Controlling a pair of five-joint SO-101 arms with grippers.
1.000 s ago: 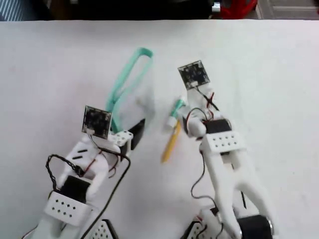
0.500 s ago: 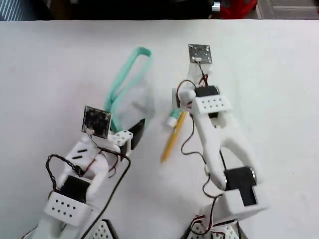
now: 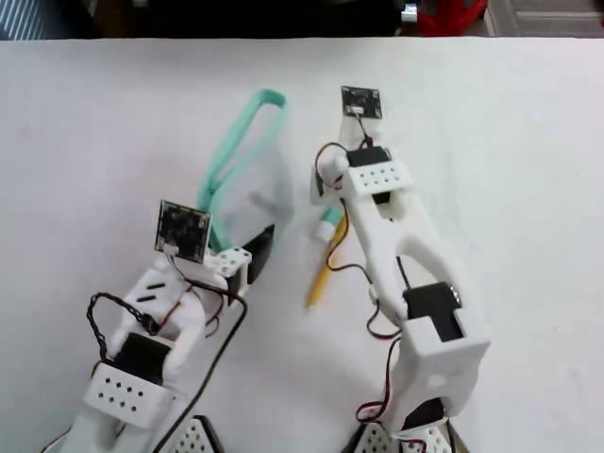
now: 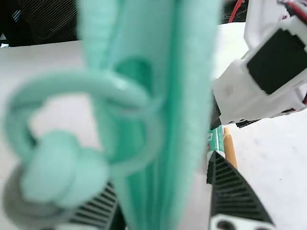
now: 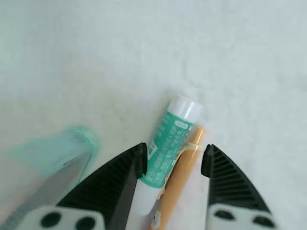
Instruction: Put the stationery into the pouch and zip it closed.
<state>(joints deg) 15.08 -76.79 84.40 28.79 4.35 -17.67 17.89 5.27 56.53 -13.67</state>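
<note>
The pouch [image 3: 243, 175] lies on the table [image 3: 510, 142], its near end between the open fingers of the left claw [image 3: 247, 249]. Its teal zipper edge [image 4: 192, 96] and pull loop [image 4: 86, 82] are seen close up in the left wrist view. In the right wrist view the right claw [image 5: 175, 147] is seen released, with the glue stick [image 5: 170, 136] and orange pen [image 5: 182, 175] side by side between its jaws.

Tight spot: the right tool [image 5: 173, 149] sits spread astride the green-and-white glue stick [image 5: 169, 143] and the orange pen [image 3: 321, 276], which lie touching side by side, with a finger on each flank and little slack. The teal-edged translucent zip pouch [image 3: 243, 156], between the open fingers of the left tool [image 3: 253, 247], walls off the left side, just beside them. There is passing room over the white desk [image 3: 510, 142] beyond the right arm [image 3: 415, 274], and left of the pouch.
</note>
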